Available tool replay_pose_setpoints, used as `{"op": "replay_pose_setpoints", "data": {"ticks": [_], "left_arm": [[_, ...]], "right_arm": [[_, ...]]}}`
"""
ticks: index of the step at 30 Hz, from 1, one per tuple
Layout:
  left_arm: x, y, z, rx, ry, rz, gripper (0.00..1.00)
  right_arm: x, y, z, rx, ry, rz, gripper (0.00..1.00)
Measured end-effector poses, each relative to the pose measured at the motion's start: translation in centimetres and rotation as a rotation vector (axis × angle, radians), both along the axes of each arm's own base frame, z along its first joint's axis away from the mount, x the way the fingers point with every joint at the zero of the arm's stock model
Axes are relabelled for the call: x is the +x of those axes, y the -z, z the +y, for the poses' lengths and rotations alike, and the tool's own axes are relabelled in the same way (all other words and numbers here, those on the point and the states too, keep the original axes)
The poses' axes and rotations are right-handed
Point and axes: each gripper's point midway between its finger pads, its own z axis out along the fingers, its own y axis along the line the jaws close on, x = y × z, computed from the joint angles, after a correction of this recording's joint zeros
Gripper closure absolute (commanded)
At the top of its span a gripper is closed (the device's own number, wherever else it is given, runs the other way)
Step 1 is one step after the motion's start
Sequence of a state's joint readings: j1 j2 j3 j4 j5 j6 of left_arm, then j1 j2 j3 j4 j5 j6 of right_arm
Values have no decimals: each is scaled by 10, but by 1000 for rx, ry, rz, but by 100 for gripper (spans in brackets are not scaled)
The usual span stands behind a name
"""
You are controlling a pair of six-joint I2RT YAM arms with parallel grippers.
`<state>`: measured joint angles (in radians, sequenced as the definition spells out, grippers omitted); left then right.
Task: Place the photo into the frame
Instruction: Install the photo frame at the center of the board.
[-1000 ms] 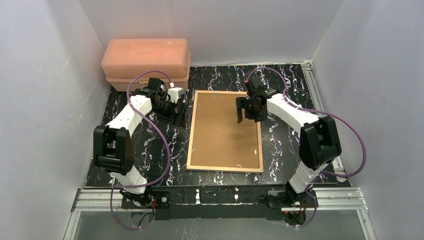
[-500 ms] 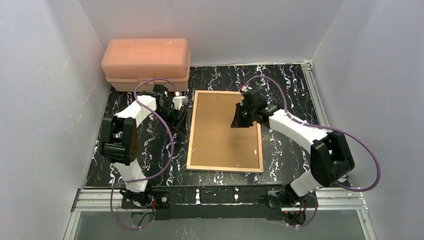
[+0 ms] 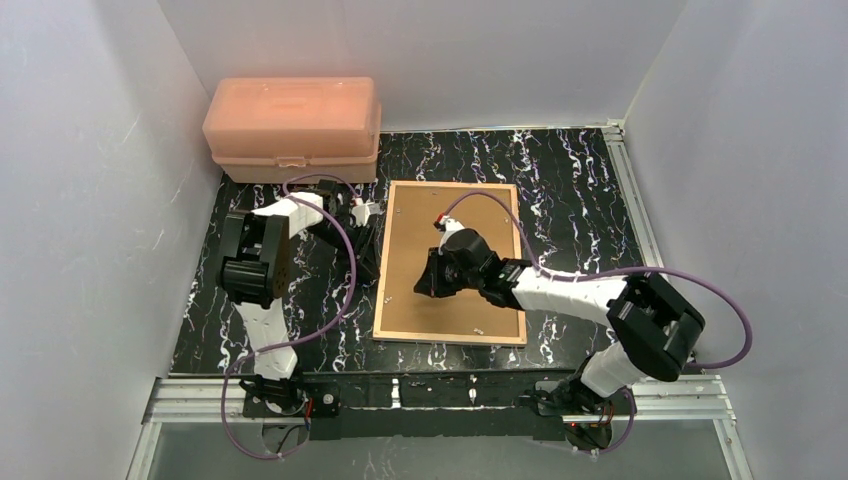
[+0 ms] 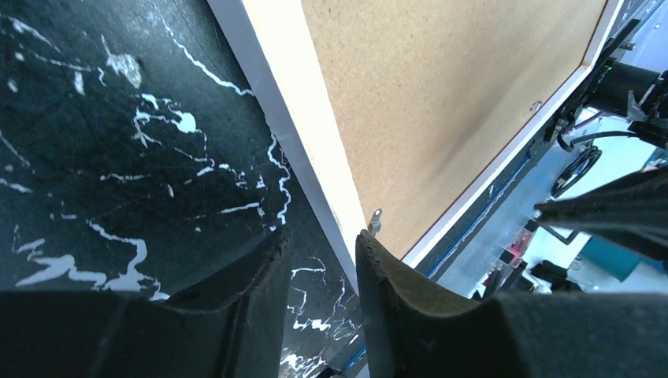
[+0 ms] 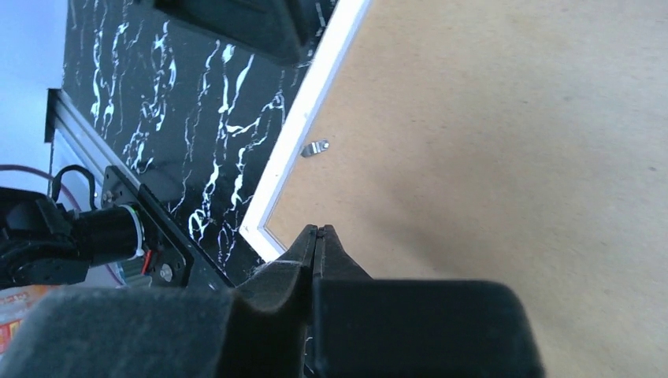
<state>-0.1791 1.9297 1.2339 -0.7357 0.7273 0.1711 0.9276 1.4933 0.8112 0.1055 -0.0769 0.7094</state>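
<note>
- The frame (image 4: 303, 134) lies face down on the black marbled counter (image 3: 580, 200), with a brown backing board (image 3: 410, 225) seated inside its rim. The photo appears in none of the views, so you cannot tell where it is.
- Your left end effector (image 4: 321, 252) sits low at the frame's left rim. Its fingers are a narrow gap apart, with the rim and some counter showing between them.
- Your right end effector (image 5: 317, 236) has its fingers pressed together and holds nothing. Its tip is over the board near the left rim; whether it touches is unclear.
- A small metal tab (image 5: 317, 147) lies over the board's edge. Prying the board while a tab pins it could bend the board or tip the frame.
- Nothing clamps the frame, so a closed tip pushing sideways may skid it across the counter.
- The two end effectors are near each other, and a wide sweep could knock them together.
- The left fingers could slip off the thin rim.
</note>
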Motion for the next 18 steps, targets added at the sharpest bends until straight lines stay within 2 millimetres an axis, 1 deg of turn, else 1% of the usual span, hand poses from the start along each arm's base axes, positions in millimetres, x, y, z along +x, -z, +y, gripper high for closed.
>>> {"op": "replay_pose_setpoints", "data": {"ticks": [4,8,10,13,14,16,17,18], "left_arm": [[0,6,-4,-13,-8,35,69],[-1,12,-8,-14,-7,60,75],[0,13,-12,-27,-6,78,78],[1,12,-16,-44,-9,96,84],[1,12,-16,-43,-10,99,87],[1,11,-17,-46,-14,107,97],[1,10,-17,-47,-16,109,100],[1,9,-18,-48,-18,115,100]], "right_arm": [[-6,2,15,47,-30,-27,79],[-8,5,31,89,-61,-43,66],[-10,8,39,110,-83,-46,65],[-15,19,48,116,-108,-40,64],[-17,21,50,116,-116,-36,63],[-23,27,54,118,-133,-28,58],[-25,29,56,119,-140,-24,58],[-27,31,59,122,-147,-21,58]]}}
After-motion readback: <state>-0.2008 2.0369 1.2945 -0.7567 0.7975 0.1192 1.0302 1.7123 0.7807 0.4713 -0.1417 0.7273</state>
